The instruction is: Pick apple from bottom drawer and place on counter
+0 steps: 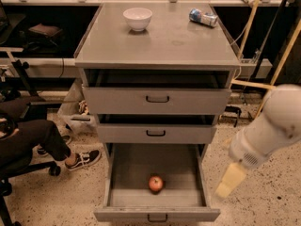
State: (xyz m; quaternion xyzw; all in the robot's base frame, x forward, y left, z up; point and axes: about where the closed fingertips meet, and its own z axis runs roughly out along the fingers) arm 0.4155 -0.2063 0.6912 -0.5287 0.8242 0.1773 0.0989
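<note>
The gripper (230, 181) hangs outside the drawer's (155, 161) front right corner, whether released or clenched cannot be told. The apple (156, 183) sits by the drawer's front edge, midway across. A clean pick likely means swinging left, then dropping straight down, clear of the side walls. On the counter (164, 46), a bowl (138, 18) sits near the back middle and a can near the back right corner; a seated person (42, 140) waits left.

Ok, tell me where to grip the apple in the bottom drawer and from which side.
Probably across its round middle, straight down from above: the apple sits alone near the front of the open bottom drawer, whose walls block sideways approaches. The gripper hangs outside, right of the drawer.
</note>
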